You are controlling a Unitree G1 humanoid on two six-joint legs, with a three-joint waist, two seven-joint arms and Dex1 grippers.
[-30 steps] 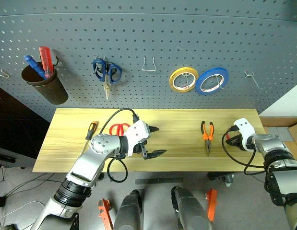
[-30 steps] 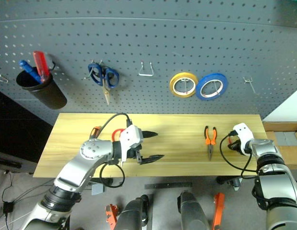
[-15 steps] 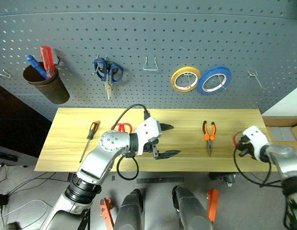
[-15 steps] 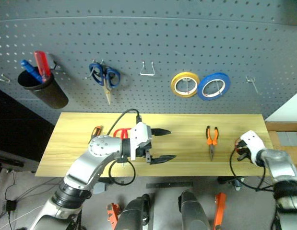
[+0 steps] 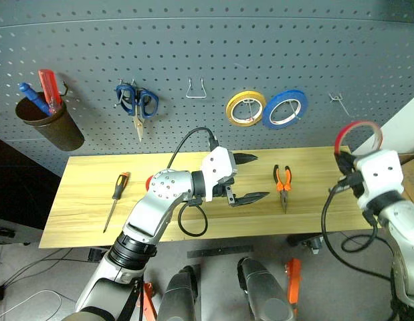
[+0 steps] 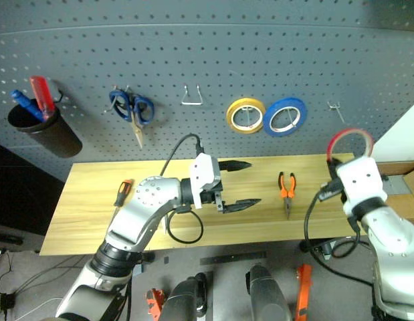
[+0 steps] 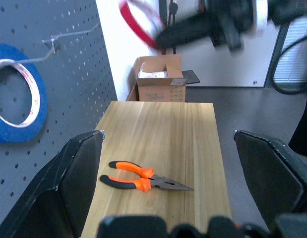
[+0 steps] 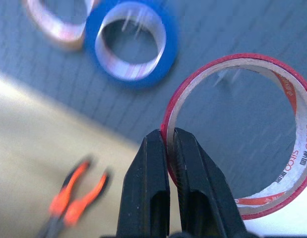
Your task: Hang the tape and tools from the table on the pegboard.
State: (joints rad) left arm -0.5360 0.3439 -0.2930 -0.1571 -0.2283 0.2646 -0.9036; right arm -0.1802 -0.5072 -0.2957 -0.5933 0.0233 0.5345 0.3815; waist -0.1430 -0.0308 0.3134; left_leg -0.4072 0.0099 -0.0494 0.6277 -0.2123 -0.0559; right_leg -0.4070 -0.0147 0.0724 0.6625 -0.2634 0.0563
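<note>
both arms are jointed silver-grey metal with rounded casings and dark rings at the joints. each ends in a white housing block behind its claw, and a black cable loops out from the housing and back along the forearm. the left claw [image 5: 245, 178] has two tapered black fingers with pointed tips. the right claw [image 8: 169, 148] has two smooth, glossy black fingers, narrow and rounded at the tips.
</note>
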